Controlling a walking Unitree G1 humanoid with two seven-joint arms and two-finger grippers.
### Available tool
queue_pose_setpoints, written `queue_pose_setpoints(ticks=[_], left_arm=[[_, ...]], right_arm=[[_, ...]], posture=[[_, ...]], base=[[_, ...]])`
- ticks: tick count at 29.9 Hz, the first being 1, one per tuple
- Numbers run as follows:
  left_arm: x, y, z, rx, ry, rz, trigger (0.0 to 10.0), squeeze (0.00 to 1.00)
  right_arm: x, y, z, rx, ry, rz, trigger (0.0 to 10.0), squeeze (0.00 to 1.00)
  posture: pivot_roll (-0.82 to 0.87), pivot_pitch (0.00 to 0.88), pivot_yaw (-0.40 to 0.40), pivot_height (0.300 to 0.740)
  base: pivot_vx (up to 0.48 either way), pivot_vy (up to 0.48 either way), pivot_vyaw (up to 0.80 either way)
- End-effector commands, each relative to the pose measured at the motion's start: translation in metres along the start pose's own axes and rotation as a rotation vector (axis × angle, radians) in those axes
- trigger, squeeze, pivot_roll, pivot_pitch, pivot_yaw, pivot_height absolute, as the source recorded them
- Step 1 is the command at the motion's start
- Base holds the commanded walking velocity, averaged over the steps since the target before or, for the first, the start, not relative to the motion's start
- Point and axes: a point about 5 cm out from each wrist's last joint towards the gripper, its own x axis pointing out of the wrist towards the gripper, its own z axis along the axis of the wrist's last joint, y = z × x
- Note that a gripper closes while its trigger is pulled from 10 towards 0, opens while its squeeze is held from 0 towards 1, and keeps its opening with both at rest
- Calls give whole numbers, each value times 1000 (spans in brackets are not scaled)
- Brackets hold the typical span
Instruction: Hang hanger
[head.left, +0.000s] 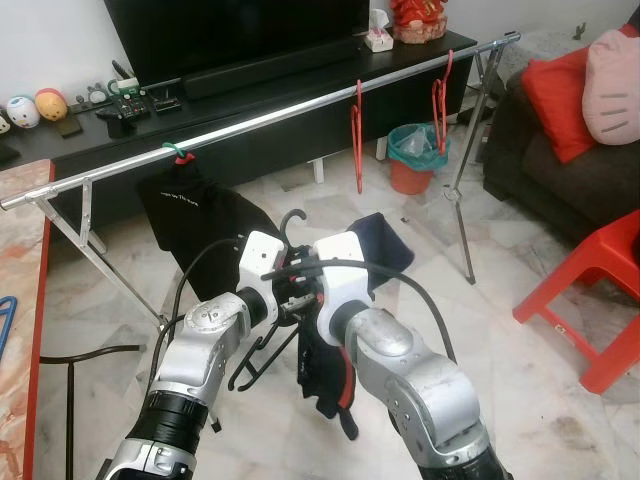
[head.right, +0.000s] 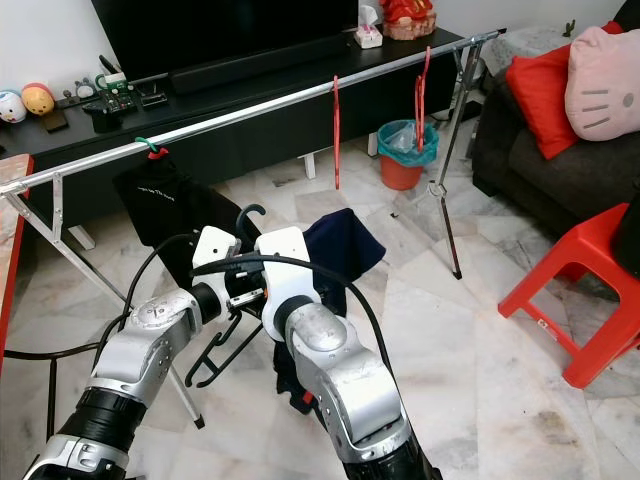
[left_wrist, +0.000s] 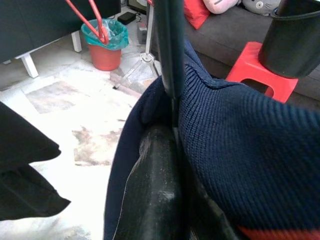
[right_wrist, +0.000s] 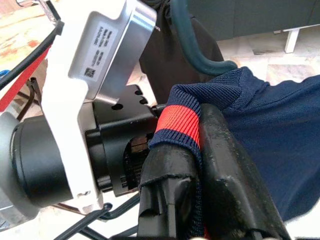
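Marble floor (head.left: 560, 420) runs under a long silver rail (head.left: 270, 117) that crosses the room in front of a dark TV stand (head.left: 250, 100), with a sofa (head.left: 560, 150) and a red stool (head.left: 600, 290) off to the robot's right. Two red hangers (head.left: 357, 135) dangle from the rail already, and a black top (head.left: 185, 215) hangs near its left end on a green hook (head.left: 178, 152).

Both arms meet low, in front of the robot's chest and below the rail. They share a black hanger (head.left: 292, 225) draped with a navy garment (head.left: 375, 250) that has a red band. The left gripper (head.left: 290, 290) has its fingers (left_wrist: 155, 190) pressed together on the hanger's wire under the cloth. The right gripper (head.left: 308, 285) is clamped on the garment's banded edge, fingers (right_wrist: 225, 165) closed over the knit.

I'd say the step in hand is fitting the navy garment onto the hanger; the hook points upward but sits well short of the bar. After that, the hanger needs raising and pushing forward until its hook clears the rail at a free stretch, probably between the black top and the red hangers, then lowering onto it before either gripper lets go.
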Motion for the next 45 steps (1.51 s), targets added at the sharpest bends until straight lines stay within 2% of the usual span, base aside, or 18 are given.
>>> queue_pose_setpoints(ticks=[1,10,11,12,36,45], left_arm=[[2,-6,13,-2,-56,-36,10000,0],[0,-12,14,-57,-88,-94,10000,0],[0,-13,14,-59,-91,-102,10000,0],[0,-15,14,-65,-96,-115,10000,0],[-2,-15,17,-104,-127,-123,10000,0],[0,-4,20,-112,-158,-34,10000,0]], right_arm=[[-2,20,-1,-18,10,108,10000,0],[-5,9,-1,-31,-5,94,10000,0],[-5,9,-1,-36,-5,100,10000,86],[-6,9,-1,-43,-8,109,10000,1000],[-8,0,-3,-70,-19,96,10000,1000],[-21,-6,-16,-71,18,96,10000,1000]], posture=[[-56,37,73,740],[-62,38,72,740],[-63,38,72,740],[-63,37,71,740],[-68,36,70,740],[-72,33,71,740]], base=[[0,0,0],[0,0,0],[0,0,0],[0,0,0],[0,0,0],[0,0,0]])
